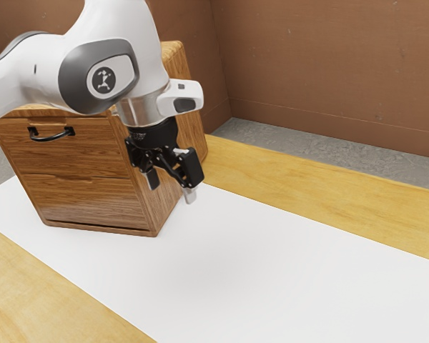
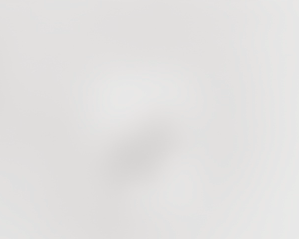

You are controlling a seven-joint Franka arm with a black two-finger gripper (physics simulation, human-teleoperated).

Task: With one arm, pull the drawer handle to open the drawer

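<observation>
Black jaws hang spread and empty beside the wood-grain cabinet [image 1: 86, 179]; its looped dark handle [image 1: 51, 136] untouched.

Brown walls [image 1: 329, 57], grey floor [image 1: 322, 146] (faintly speckled), wooden table [image 1: 329, 193] under a white mat [image 1: 272, 271].

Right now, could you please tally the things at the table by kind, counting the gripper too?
Wooden drawer cabinet: 1
Black drawer handle: 1
Black gripper: 1
White mat: 1
Total: 4
</observation>
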